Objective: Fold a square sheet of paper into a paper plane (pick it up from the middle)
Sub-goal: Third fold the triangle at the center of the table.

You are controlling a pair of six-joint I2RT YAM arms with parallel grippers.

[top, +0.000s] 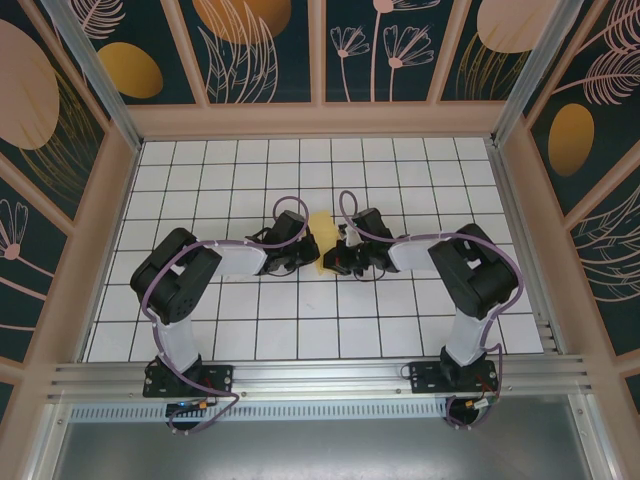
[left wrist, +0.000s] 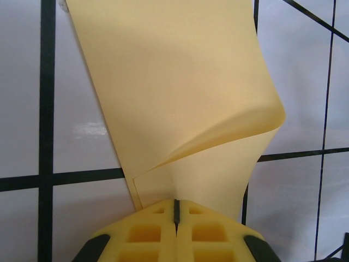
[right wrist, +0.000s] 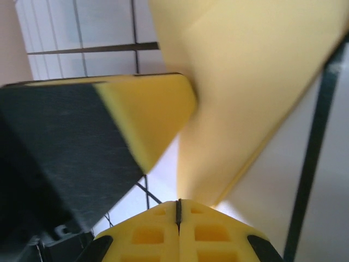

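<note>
Hands, 2, both clamped. Your left hand point(left wrist: 176, 212) had its 2 yellow fingers pressed together, with a thin dark seam between them. The near edge of the sheet of paper point(left wrist: 180, 87) was pinched at their tips. Your right hand point(right wrist: 178, 210) stood the same way, fingers together on a lower edge of the same sheet.

Sheet of paper, 1, plain yellow. You had it held between the 2 hands over the middle of the surface point(top: 250, 330). From the left wrist it rose away from the fingers as a broad panel. 1 flap curled over toward the right, with a second layer showing beneath it. From the right wrist it slanted up to the right, and a yellow-tipped black finger of the left hand sat just beside its left edge. Whether any part of the sheet touched the surface could not be told.

Surface, 1, white tiles with black grid lines. Both arms bent inward from the near edge and met at its centre.
</note>
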